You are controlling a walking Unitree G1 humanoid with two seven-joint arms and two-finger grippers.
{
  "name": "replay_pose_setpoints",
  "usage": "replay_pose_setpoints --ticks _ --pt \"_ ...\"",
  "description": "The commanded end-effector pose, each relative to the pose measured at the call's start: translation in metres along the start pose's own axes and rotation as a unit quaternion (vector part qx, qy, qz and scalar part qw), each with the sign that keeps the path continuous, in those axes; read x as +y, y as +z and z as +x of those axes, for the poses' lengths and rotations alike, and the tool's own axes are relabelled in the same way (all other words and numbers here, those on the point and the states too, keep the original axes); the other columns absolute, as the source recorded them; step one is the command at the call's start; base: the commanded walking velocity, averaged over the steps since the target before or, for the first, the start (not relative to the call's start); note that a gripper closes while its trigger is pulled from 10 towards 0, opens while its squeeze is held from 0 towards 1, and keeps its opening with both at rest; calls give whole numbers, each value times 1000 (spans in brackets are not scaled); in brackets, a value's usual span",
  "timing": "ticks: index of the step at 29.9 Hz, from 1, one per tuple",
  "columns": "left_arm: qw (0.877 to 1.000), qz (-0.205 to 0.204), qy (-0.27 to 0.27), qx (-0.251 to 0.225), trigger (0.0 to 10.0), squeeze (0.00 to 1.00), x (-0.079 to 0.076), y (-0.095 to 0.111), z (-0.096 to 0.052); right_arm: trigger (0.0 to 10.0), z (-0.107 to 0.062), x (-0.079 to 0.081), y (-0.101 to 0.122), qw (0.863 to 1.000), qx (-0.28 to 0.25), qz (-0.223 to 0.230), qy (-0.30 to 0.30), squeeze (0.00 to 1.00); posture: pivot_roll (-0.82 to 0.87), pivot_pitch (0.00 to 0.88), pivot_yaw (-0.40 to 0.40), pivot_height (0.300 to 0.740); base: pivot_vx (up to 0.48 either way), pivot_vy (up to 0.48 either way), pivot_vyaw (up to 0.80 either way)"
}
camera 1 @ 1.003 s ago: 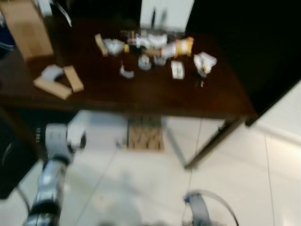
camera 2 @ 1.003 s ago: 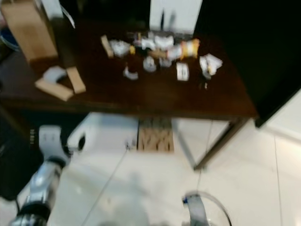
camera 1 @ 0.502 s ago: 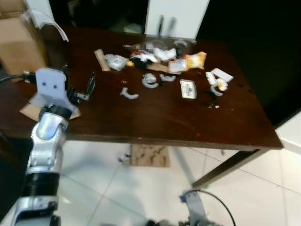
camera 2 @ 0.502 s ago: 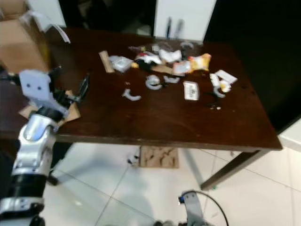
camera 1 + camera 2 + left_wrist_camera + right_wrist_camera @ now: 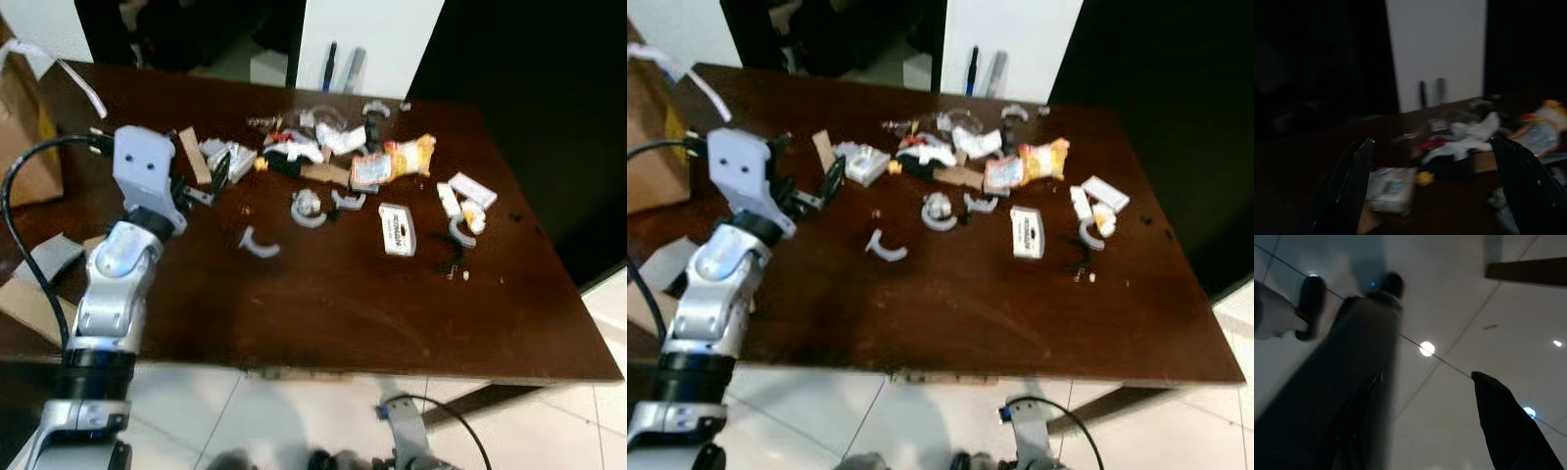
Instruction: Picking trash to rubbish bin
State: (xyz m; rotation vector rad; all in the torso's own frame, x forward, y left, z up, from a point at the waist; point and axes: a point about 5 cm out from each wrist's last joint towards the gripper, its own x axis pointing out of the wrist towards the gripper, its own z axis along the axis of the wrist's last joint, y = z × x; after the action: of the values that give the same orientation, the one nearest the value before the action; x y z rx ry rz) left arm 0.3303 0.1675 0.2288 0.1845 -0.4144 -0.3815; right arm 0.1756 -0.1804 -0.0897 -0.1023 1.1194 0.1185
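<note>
One raised left tool point(image 5: 201, 176), fingers spread empty, hovers over the table point(image 5: 323, 304)

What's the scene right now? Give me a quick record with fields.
surface: dark wooden table
trash: scattered pieces, including an orange snack packet and a white curved piece
left gripper: raised over the table's left part, fingers open, empty
nearest to it: small white packet
right gripper: hanging low above the floor tiles, open

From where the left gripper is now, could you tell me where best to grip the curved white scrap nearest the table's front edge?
Probably from above, across the middle of the curved white scrap. It lies flat and apart from the other litter, so the open left gripper could straddle its narrow band.
</note>
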Motion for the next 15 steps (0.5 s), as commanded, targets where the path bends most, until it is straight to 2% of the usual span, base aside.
replay_pose_setpoints --ticks 1,2,3,5,7,13,15 --pt "999 -18 -18 21 10000 0 -6 -8 -3 10000 -1 -1 -13 1000 22 1 -2 0 285 163 -98 740 292 0 0" --pt "998 -29 -43 24 10000 0 -13 -10 -4 10000 -1 -2 -14 1000 26 -5 -4 0 282 165 -100 740 0 0 0" --pt "998 -29 -43 24 10000 0 -13 -10 -4 10000 -1 -2 -14 1000 26 -5 -4 0 282 165 -100 740 0 0 0" --pt "992 -59 -106 31 10000 0 -30 -11 -6 10000 -1 -4 -16 999 30 -12 -8 0 278 167 -101 740 0 0 0" --pt "986 -72 -145 44 10000 0 -41 -14 -8 10000 -1 -5 -16 999 31 -12 -11 0 278 167 -101 740 0 0 0" --pt "979 -75 -172 77 10000 0 -49 -25 -13 10000 -2 -7 -19 999 34 -12 -14 0 266 176 -102 740 0 0 0" --pt "973 -85 -198 85 10000 0 -54 -29 -16 10000 -3 -9 -21 999 36 -12 -15 0 260 181 -102 740 0 0 0"
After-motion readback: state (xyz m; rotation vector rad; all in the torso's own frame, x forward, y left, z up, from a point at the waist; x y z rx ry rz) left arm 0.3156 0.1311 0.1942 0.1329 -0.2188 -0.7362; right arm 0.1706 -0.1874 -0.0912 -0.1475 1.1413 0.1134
